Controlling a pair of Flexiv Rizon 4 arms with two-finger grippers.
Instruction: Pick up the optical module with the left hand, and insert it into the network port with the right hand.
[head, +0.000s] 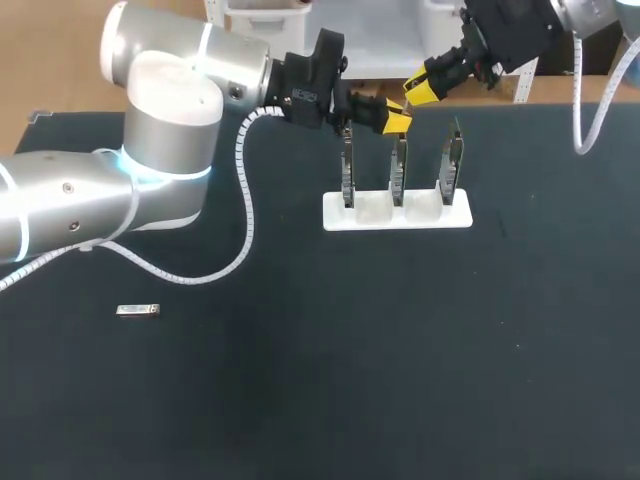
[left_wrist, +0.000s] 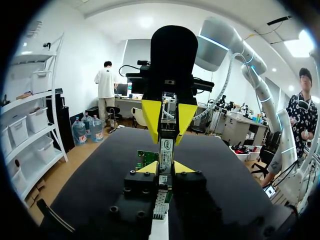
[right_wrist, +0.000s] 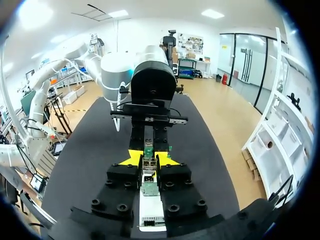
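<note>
While a small silver block (head: 137, 310) lies alone on the black table (head: 300, 400) at my far left, well apart from everything else, my left gripper (left_wrist: 165, 169) is closed on the module (left_wrist: 166, 147), its yellow tips pressing the lower part from both sides. The module points straight out from it toward my right gripper (right_wrist: 149, 159), which faces it head-on. That gripper's fingers are drawn in narrowly and touch the module's other end on both sides, so both grippers have hold of the one piece. The two meet over the white stand (head: 397, 212), near the top of the middle of its three upright cards (head: 398, 170). The module is in none of them.
</note>
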